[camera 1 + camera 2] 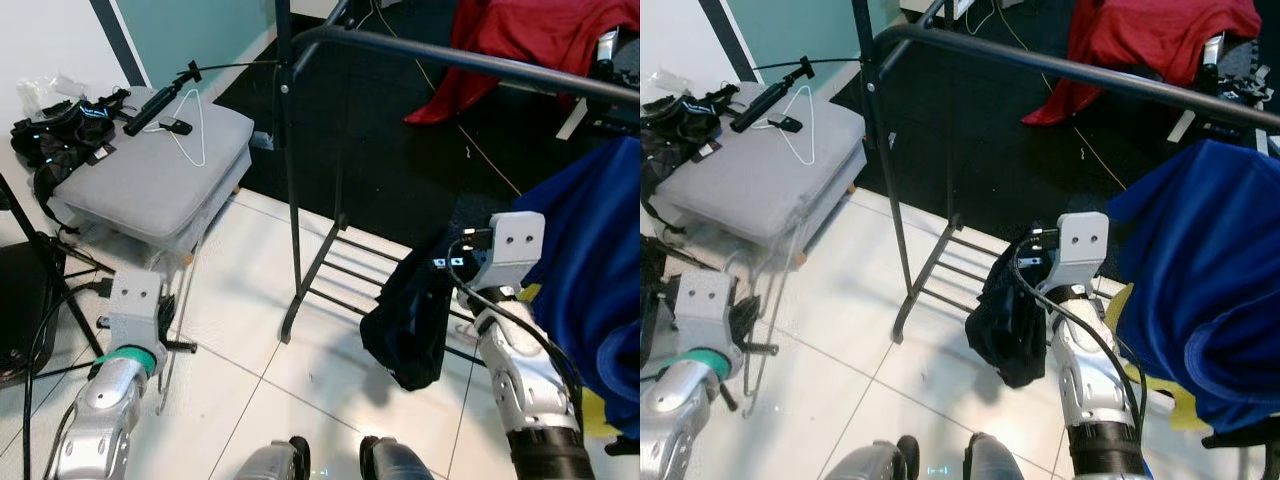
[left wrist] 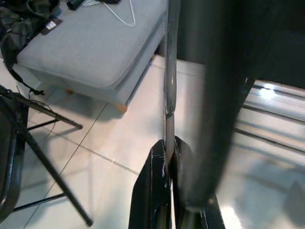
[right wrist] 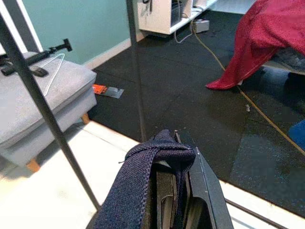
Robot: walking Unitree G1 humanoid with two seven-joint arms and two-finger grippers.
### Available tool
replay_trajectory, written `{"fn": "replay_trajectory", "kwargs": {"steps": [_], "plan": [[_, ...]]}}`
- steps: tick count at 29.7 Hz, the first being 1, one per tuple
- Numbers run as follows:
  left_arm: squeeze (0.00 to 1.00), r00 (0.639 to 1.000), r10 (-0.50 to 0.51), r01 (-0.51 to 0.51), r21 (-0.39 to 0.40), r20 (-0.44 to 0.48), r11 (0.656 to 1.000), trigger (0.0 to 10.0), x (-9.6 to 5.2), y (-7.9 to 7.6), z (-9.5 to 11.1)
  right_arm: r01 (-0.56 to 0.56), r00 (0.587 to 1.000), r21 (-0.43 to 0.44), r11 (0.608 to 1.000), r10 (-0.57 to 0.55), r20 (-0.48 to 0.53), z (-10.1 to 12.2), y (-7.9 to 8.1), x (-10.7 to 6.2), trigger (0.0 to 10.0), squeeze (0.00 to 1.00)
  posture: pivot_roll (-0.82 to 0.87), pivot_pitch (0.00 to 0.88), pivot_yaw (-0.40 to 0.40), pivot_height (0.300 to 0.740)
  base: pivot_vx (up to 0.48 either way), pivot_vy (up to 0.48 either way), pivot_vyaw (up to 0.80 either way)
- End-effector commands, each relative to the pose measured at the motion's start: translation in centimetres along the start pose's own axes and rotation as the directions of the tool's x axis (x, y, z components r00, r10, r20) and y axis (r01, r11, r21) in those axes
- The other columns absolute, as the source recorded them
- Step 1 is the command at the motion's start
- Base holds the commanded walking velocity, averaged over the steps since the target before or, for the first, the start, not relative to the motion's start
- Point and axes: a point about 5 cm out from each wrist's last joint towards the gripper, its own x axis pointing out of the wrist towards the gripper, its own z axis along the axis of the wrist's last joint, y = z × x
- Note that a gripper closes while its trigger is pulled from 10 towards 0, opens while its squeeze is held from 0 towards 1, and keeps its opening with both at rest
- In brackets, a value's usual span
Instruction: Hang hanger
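Left wrist view: left gripper (image 2: 167,200) clenched on clear hanger (image 2: 170,90) beside rack post (image 2: 214,95).

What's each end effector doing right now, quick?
Left end effector: shut on a thin clear hanger.
Right end effector: shut on a dark navy garment.

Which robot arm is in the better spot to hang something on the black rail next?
Probably the right. The right gripper is shut on a dark garment close under the black rail. The left gripper pinches a clear hanger lower, outside the rack's post.
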Motion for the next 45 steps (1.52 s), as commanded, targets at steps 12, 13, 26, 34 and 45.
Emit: {"fn": "replay_trajectory", "kwargs": {"steps": [12,13,26,34,45], "plan": [[0.0,0.98,-0.079,0.088,-0.043,0.184,0.995,10.0,1.9,-3.6,4.5,-0.01,0.998,0.011,1.0,0.01,0.062,0.6,1.1,0.0,10.0,0.0,-0.1,0.049,0.078,0.74,0.0,0.0,0.0],[0.0,0.98,-0.079,0.088,-0.043,0.184,0.995,10.0,1.9,-3.6,4.5,-0.01,0.998,0.011,1.0,0.01,0.062,0.6,1.1,0.0,10.0,0.0,-0.1,0.049,0.078,0.74,0.0,0.0,0.0],[0.0,0.963,-0.098,0.106,-0.02,0.253,0.994,10.0,2.1,-4.5,6.1,-0.005,0.996,0.015,1.0,0.004,0.089,1.0,1.5,-0.1,10.0,0.0,-0.09,0.071,0.082,0.74,-0.208,0.0,0.0],[0.0,0.961,-0.107,0.113,-0.008,0.255,0.994,10.0,1.9,-4.5,6.1,-0.008,0.996,0.02,1.0,0.006,0.086,0.8,1.7,-0.1,10.0,0.0,-0.09,0.08,0.085,0.74,-0.447,0.0,0.0],[0.0,0.961,-0.111,0.116,-0.005,0.253,0.993,10.0,1.9,-4.6,5.9,-0.018,0.996,-0.002,1.0,0.018,0.086,0.8,1.8,-0.1,10.0,0.0,-0.09,0.076,0.086,0.74,-0.447,0.0,0.0]]}}
